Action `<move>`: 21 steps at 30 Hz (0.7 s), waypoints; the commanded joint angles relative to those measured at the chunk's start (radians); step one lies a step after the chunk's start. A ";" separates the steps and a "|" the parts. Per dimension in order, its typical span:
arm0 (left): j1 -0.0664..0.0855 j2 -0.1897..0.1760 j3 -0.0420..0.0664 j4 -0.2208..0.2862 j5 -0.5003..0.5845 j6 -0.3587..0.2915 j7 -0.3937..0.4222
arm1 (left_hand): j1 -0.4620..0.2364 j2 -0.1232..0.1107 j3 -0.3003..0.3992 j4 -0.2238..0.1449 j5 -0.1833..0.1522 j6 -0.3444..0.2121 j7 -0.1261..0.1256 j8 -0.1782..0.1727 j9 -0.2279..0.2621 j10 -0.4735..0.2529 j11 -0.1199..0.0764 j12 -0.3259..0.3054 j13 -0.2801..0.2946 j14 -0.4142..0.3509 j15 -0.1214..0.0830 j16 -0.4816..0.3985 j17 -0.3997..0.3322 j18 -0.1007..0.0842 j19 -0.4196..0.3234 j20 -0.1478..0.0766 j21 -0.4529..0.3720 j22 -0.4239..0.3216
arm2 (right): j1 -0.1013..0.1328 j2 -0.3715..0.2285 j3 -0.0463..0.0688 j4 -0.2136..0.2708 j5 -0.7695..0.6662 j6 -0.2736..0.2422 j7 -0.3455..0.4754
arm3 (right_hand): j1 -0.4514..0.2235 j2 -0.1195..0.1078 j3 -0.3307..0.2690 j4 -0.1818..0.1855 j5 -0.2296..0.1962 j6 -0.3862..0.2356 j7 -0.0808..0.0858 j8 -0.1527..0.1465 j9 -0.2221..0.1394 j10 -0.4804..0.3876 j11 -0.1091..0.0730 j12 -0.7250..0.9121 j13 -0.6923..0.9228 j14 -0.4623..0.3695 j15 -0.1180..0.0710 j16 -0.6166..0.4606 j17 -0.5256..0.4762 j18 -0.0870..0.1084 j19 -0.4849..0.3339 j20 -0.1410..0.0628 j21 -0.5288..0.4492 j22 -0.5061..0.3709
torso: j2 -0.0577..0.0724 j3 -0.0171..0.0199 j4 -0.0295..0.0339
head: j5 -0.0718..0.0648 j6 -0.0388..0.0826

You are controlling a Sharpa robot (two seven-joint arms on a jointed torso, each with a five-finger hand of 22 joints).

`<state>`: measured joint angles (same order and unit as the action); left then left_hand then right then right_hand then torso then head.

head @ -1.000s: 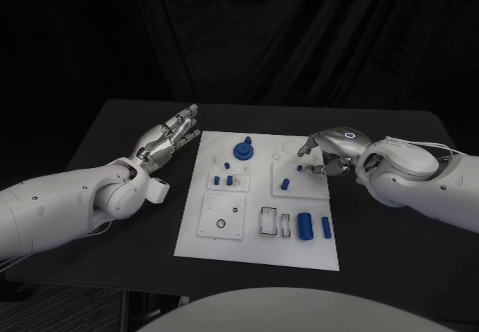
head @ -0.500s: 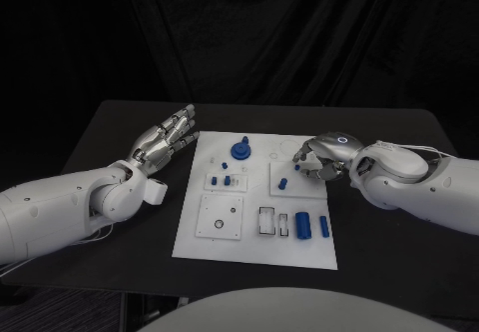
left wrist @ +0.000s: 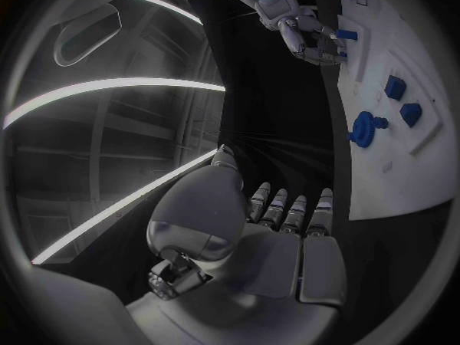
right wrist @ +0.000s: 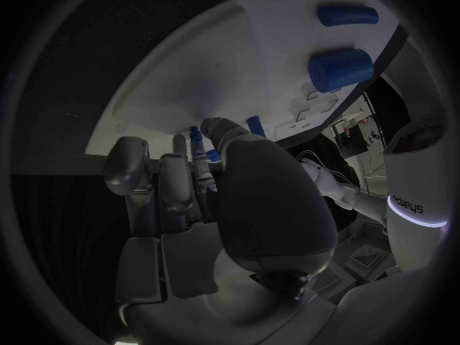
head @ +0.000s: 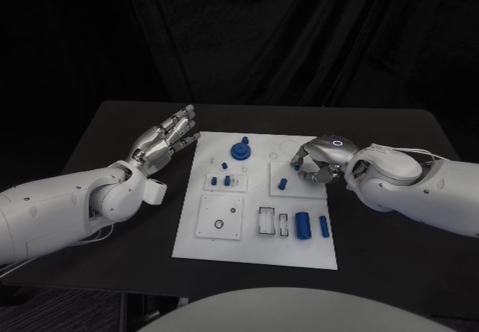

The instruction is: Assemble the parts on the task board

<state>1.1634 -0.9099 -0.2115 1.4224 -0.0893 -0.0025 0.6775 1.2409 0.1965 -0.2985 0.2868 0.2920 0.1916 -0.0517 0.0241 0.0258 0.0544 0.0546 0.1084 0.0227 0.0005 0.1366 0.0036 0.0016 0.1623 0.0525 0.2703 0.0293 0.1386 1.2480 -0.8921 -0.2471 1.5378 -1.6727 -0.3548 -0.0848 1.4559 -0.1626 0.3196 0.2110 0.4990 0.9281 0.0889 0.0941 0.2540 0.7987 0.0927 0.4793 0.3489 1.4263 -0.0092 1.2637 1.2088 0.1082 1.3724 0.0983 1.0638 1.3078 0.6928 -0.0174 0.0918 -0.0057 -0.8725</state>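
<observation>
the task board [head: 255, 242] lies mid-table with several blue parts standing in it, while two blue cylinders [head: 312, 225] lie loose, so assembly looks partly done. the right hand [head: 318, 160] curls over the board's far right corner; whether it holds anything cannot be told. the left hand [head: 165, 140] hovers beside the board, fingers spread and holding nothing.

Left arm comes in from the near left and reaches toward the far side; left hand [head: 167, 139] is tilted on its side, fingers [left wrist: 287, 211] straight and slightly fanned, holding nothing, off the table surface. Right arm enters from the right, bent forearm lying low, wrist turned inward to the left. Right hand [head: 318, 158] is arched with knuckles up, fingers [right wrist: 172, 188] curled downward and bunched close to the thumb. From here it is unclear whether anything is caught between the fingertips. The two hands are well apart.
</observation>
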 commanded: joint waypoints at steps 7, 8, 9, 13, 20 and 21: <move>-0.002 0.002 0.001 -0.002 0.011 0.021 0.074 | 0.069 0.001 0.026 -0.005 0.108 0.013 0.005 0.004 0.002 0.000 0.014 0.006 0.001 0.002 0.015 -0.003 -0.001 0.018 0.003 0.008 0.007 -0.001 | -0.003 0.008 0.000 -0.008 -0.002 -0.003 0.004 | 0.025 0.013 0.029 -0.017 0.014 0.049 0.003 0.025 0.016 0.044 -0.007 -0.007 -0.021 0.008 -0.003 0.005 -0.003 -0.013 0.008 -0.004 0.009 0.139 | 0.001 -0.0007 0.0004 | 0.002 0.000; -0.002 0.003 0.001 -0.003 0.011 0.023 0.073 | 0.074 0.001 0.027 -0.006 0.115 0.012 0.005 0.004 0.002 0.000 0.014 0.006 0.001 0.002 0.015 -0.003 -0.001 0.018 0.003 0.008 0.007 -0.002 | -0.003 0.010 0.000 -0.010 -0.002 -0.004 0.004 | 0.026 0.014 0.030 -0.019 0.014 0.053 0.003 0.027 0.018 0.047 -0.008 -0.007 -0.023 0.008 -0.004 0.005 -0.003 -0.013 0.008 -0.005 0.010 0.139 | 0.001 -0.0007 0.0005 | 0.001 0.000; -0.002 0.003 0.001 -0.003 0.011 0.024 0.071 | 0.082 0.000 0.029 -0.007 0.128 0.013 0.006 0.004 0.002 0.000 0.015 0.007 0.001 0.003 0.016 -0.002 0.000 0.018 0.004 0.009 0.007 -0.002 | -0.003 0.011 0.000 -0.011 -0.002 -0.003 0.005 | 0.028 0.017 0.032 -0.023 0.014 0.063 0.006 0.033 0.023 0.053 -0.010 -0.008 -0.026 0.008 -0.004 0.005 -0.004 -0.013 0.008 -0.006 0.011 0.139 | 0.001 -0.0008 0.0004 | 0.001 0.000; -0.003 0.006 0.001 -0.006 0.011 0.031 0.066 | 0.106 0.003 0.039 -0.011 0.184 0.014 0.008 0.004 0.002 -0.002 0.016 0.005 0.001 0.003 0.022 -0.002 0.000 0.018 0.003 0.011 0.007 -0.006 | -0.003 0.016 0.000 -0.015 -0.002 -0.002 0.005 | 0.038 0.028 0.039 -0.036 0.004 0.074 0.006 0.041 0.032 0.077 -0.015 -0.007 -0.033 0.008 -0.005 0.004 -0.007 -0.014 0.009 -0.007 0.015 0.139 | 0.001 -0.0008 -0.0004 | 0.001 0.000; -0.004 0.008 0.001 -0.009 0.011 0.036 0.061 | 0.111 0.004 0.042 -0.011 0.195 0.015 0.009 0.004 0.003 -0.003 0.017 0.004 0.001 0.005 0.024 -0.001 0.000 0.018 0.004 0.012 0.007 -0.006 | -0.004 0.020 0.000 -0.018 -0.002 -0.015 0.009 | 0.047 0.040 0.042 -0.055 -0.024 0.084 0.010 0.048 0.047 0.108 -0.021 -0.012 -0.048 0.010 -0.009 0.005 -0.010 -0.015 0.012 -0.010 0.025 0.141 | 0.000 -0.0007 -0.0001 | 0.003 0.000; -0.005 0.008 0.001 -0.010 0.011 0.037 0.060 | 0.112 0.005 0.042 -0.011 0.198 0.015 0.009 0.004 0.003 -0.003 0.017 0.004 0.001 0.006 0.025 -0.001 0.001 0.018 0.004 0.012 0.007 -0.006 | -0.004 0.021 0.000 -0.018 -0.002 -0.018 0.010 | 0.052 0.046 0.043 -0.062 -0.038 0.092 0.014 0.054 0.054 0.119 -0.025 -0.013 -0.052 0.009 -0.011 0.004 -0.013 -0.015 0.012 -0.012 0.028 0.142 | 0.000 -0.0006 -0.0005 | 0.004 0.000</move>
<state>1.1604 -0.9038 -0.2115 1.4126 -0.0860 0.0165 0.6778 1.3413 0.1998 -0.2627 0.2758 0.4867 0.1986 -0.0446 0.0241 0.0267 0.0501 0.0649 0.1082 0.0225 0.0041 0.1541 0.0036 0.0022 0.1624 0.0561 0.2738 0.0332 0.1333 1.2475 -0.8722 -0.2459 1.5202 -1.6721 -0.3585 -0.0808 1.4992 -0.1193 0.3629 0.1570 0.4678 1.0126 0.1019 0.1418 0.3030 0.9103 0.0693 0.4694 0.2977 1.4332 -0.0161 1.2659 1.1982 0.1011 1.3797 0.0911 1.0881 1.3076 0.6934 -0.0181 0.0918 -0.0030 -0.8725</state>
